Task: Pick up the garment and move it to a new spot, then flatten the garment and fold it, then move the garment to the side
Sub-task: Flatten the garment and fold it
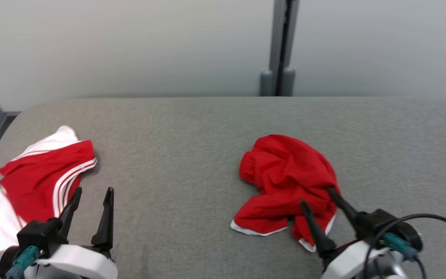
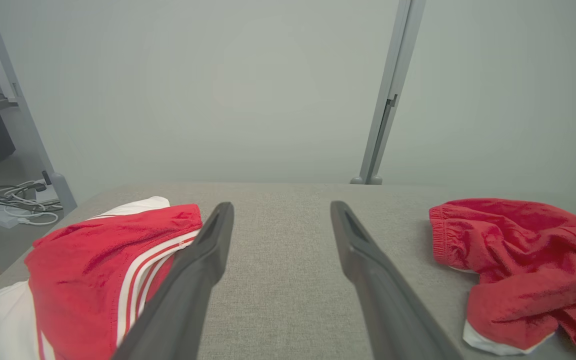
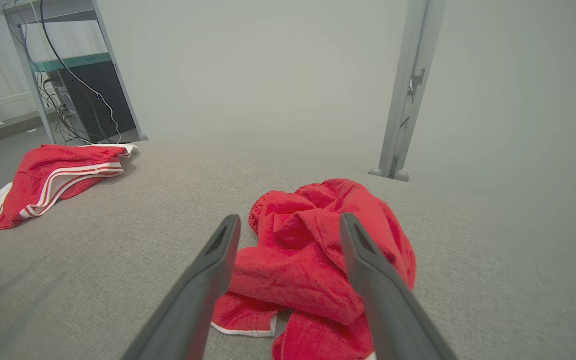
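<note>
The garment (image 1: 285, 174) is a crumpled red piece with a white hem, lying right of centre on the grey table (image 1: 176, 155). My right gripper (image 1: 316, 196) hovers open over its near right edge, nothing between its fingers. The right wrist view has that gripper (image 3: 290, 217) aimed at the garment (image 3: 293, 270), one finger at the left edge of the heap and the other in front of it. Low at the left, my left gripper (image 1: 94, 190) is open and empty. In the left wrist view this gripper (image 2: 281, 205) points at bare table, the garment (image 2: 513, 250) to its right.
A second garment (image 1: 41, 178), red with white stripes and white panels, lies at the table's left edge, just left of my left gripper. A grey post (image 1: 281, 46) stands behind the table against the pale wall. Cables and a box (image 2: 13, 205) lie on the floor at the left.
</note>
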You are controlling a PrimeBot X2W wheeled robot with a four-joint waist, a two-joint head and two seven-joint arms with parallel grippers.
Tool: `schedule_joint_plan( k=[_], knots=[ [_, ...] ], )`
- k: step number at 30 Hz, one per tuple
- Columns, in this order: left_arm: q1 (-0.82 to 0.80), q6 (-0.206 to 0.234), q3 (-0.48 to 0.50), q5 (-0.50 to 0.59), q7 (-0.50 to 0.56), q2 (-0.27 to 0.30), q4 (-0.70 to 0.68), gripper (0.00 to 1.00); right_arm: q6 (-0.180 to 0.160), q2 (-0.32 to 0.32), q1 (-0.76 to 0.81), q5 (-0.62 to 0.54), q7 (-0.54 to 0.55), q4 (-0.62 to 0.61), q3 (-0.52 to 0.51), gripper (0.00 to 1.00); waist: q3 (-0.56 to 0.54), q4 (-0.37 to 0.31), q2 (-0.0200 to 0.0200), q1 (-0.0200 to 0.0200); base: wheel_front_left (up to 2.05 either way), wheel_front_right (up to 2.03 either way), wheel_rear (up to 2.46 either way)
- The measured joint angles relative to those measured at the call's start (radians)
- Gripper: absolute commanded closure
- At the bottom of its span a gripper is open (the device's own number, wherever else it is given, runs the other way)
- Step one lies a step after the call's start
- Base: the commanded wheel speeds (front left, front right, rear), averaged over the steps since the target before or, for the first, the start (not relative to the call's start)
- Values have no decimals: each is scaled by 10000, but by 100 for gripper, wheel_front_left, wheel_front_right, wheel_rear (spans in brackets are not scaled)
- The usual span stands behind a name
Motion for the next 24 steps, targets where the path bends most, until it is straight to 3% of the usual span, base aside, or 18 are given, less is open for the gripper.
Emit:
schedule_joint_plan(
  k=[11, 20, 21, 22, 23, 24],
  knots=[
    [-1094, -460, -347, 96, -393, -445, 527, 0, 12, -744, -937, 82, 500, 1733, 2637, 0, 1014, 1447, 0, 0, 0, 0, 0],
    [-1703, -706, -347, 115, -731, -635, 1154, 0, 12, -1095, -2123, -485, 648, 3467, 3039, 0, 1695, 1946, 0, 0, 0, 0, 0],
    [-1803, -721, -341, 115, -744, -646, 1200, 0, 12, -1110, -2220, -579, 700, 3645, 3072, 23, 1740, 1961, 0, 0, 0, 0, 0],
    [-1865, -727, -328, 115, -782, -656, 1239, 0, 12, -1080, -2316, -591, 685, 3733, 3126, 23, 1776, 1975, 0, 0, 0, 0, 0],
    [-1917, -782, -324, 117, -807, -673, 1294, 0, 12, -1062, -2433, -604, 715, 3871, 3206, 63, 1810, 1982, 0, 0, 0, 0, 0],
    [-1972, -796, -318, 117, -838, -686, 1352, 0, 12, -1041, -2548, -600, 731, 3967, 3252, 92, 1839, 1979, 0, 0, 0, 0, 0]
  ],
)
